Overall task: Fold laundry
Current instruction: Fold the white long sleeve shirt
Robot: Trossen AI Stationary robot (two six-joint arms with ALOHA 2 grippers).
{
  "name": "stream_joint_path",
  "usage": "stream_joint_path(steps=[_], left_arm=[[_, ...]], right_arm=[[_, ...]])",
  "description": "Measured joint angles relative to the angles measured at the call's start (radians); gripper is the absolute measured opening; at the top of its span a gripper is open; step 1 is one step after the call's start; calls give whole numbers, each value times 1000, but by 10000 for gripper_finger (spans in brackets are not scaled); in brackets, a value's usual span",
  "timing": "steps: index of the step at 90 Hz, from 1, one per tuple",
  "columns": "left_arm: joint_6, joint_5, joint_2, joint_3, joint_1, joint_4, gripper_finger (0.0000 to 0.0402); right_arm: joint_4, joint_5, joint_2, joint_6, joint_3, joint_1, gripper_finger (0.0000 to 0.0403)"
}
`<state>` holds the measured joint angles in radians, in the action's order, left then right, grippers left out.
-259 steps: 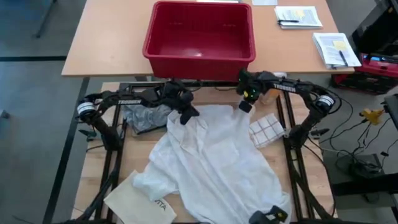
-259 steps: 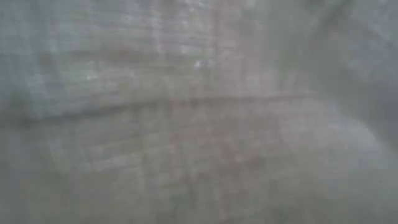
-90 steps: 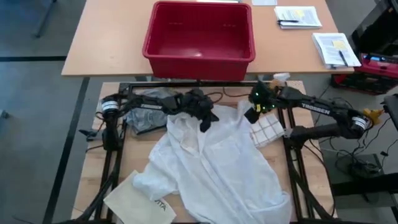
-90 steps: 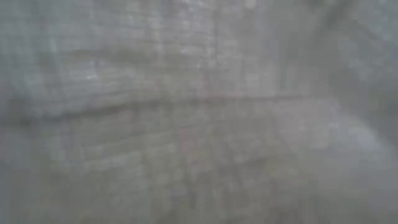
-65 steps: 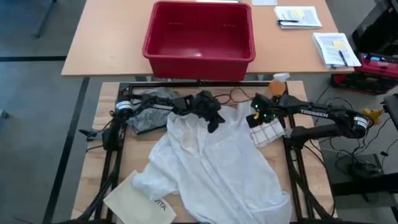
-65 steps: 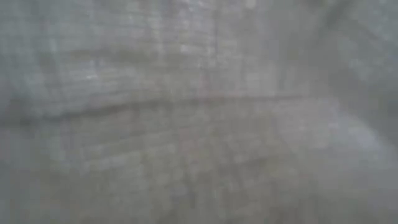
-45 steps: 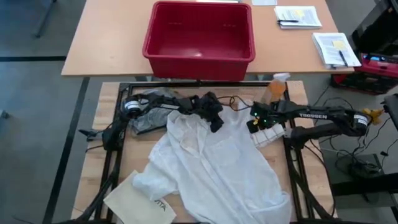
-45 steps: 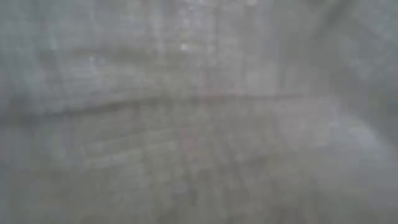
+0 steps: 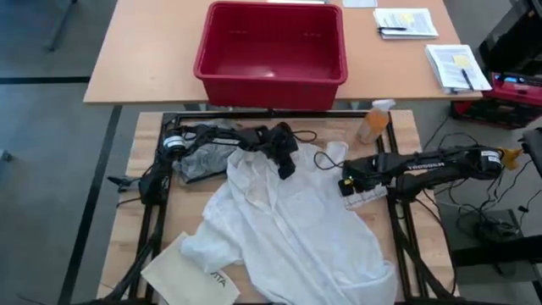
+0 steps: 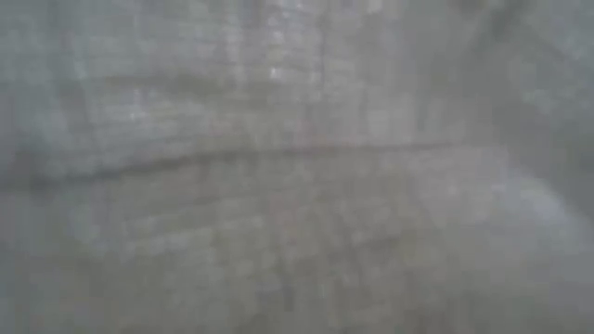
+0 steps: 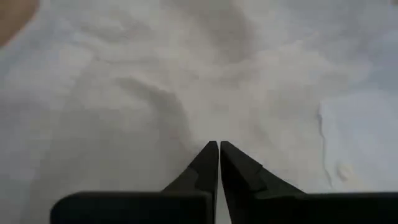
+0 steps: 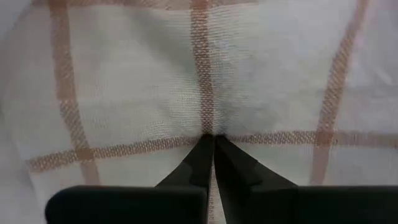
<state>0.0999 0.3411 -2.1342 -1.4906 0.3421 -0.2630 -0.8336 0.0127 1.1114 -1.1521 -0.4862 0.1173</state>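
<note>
Wooden counter: large white button-front shirt, rumpled, spread wide. Left gripper clenched at its collar; right gripper clenched over checked cloth.

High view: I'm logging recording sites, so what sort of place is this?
Probably a robotics lab or test workshop: a frame-mounted wooden table, loose cables on the floor, and papers on a desk.

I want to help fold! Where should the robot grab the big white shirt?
Probably at the collar end of the white shirt, near the far edge by the left gripper, coming down from above. The shirt lies spread and crumpled on the table, so its upper corners look like the easiest edges to pinch and pull it flat. The right gripper sits on a checked cloth beside it.
</note>
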Motion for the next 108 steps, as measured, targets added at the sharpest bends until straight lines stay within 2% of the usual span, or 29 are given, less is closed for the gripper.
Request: stream_joint_path(steps=[6, 14, 23, 38, 53, 65, 86, 101, 108], left_arm=[[-11, -46, 13, 0, 2, -52, 0], [-9, -40, 10, 0, 11, -72, 0], [11, 23, 14, -8, 15, -68, 0], [12, 111, 38, -79, -21, -45, 0], [43, 72, 4, -173, -29, 27, 0], [67, 42, -83, -248, -4, -8, 0], [70, 39, -206, -366, 19, -134, 0], [137, 19, -217, -418, 23, -139, 0], [154, 21, -217, -424, 23, -159, 0]], right_arm=[[2, 24, 3, -29, 0, -63, 2], [-15, 33, 3, -90, 0, -146, 2], [-55, 15, 3, -178, 0, -221, 2], [-50, 2, 2, -259, 1, -280, 2], [-42, 22, 2, -281, 0, -360, 2], [-37, 27, 2, -329, 0, -438, 2], [7, 45, 2, -370, 0, -482, 2], [33, 60, 3, -356, -14, -517, 2], [24, 100, 3, -354, -18, -529, 2]])
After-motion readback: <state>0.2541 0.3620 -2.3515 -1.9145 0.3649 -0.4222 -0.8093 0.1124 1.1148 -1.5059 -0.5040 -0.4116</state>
